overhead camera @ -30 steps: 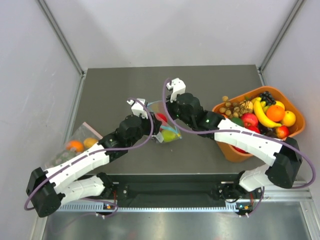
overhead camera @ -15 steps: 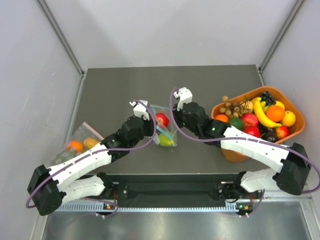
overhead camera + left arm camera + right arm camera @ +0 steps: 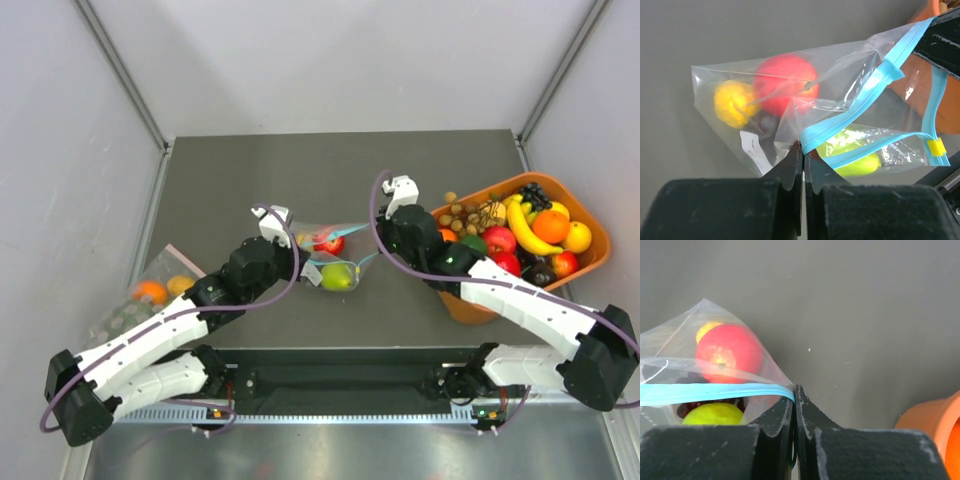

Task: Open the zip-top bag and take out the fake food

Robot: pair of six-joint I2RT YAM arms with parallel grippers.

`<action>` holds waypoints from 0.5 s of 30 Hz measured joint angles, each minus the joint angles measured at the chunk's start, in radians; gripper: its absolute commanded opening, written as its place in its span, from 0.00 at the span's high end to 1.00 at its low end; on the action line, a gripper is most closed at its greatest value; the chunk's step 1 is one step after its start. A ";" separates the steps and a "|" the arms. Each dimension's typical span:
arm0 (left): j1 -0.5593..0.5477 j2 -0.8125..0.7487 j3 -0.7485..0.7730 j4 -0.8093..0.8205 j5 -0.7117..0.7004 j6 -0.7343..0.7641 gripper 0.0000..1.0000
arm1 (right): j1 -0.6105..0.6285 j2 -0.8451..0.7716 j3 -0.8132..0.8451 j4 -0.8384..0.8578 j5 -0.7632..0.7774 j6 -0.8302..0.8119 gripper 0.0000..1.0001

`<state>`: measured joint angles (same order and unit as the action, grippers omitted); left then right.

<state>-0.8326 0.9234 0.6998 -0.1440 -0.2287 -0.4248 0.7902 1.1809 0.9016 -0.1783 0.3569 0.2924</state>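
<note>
zip-top bag [image 3: 840, 80] held at table [image 3: 250, 170] centre. left gripper [image 3: 802, 155] pinched shut on zip strip [image 3: 875, 82], right gripper [image 3: 795, 392] likewise on opposite lip. Mouth judged partly parted; fake food [image 3: 782, 85] inside, removal pending.

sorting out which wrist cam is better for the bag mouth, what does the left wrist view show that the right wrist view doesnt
Only left wrist: the zip-top bag mouth parted, its teal strip in two strands, a yellow slider tab, a white label. Only right wrist: little new, that strip as a single line. Both: red apple, lime-green fruit, lemon, orange bin, and each arm's own hand shut on the strip: left hand, right hand.
</note>
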 measured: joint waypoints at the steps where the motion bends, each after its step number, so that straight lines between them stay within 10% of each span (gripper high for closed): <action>1: 0.000 -0.007 0.000 -0.003 -0.002 0.000 1.00 | -0.002 -0.002 -0.005 0.002 0.000 0.000 1.00; 7: -0.001 0.015 -0.001 0.004 0.010 0.002 1.00 | -0.003 -0.005 -0.038 -0.011 -0.008 0.004 0.94; 12: 0.000 0.094 -0.007 0.039 0.075 0.009 1.00 | -0.010 -0.046 -0.035 -0.051 -0.064 -0.027 0.49; 15: -0.001 0.116 -0.018 0.063 0.116 0.018 1.00 | 0.009 -0.096 -0.016 -0.085 -0.105 -0.062 0.39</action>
<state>-0.8333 1.0397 0.6819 -0.0811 -0.1127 -0.4072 0.7994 1.0851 0.8860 -0.2638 0.2520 0.2302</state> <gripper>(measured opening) 0.017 0.523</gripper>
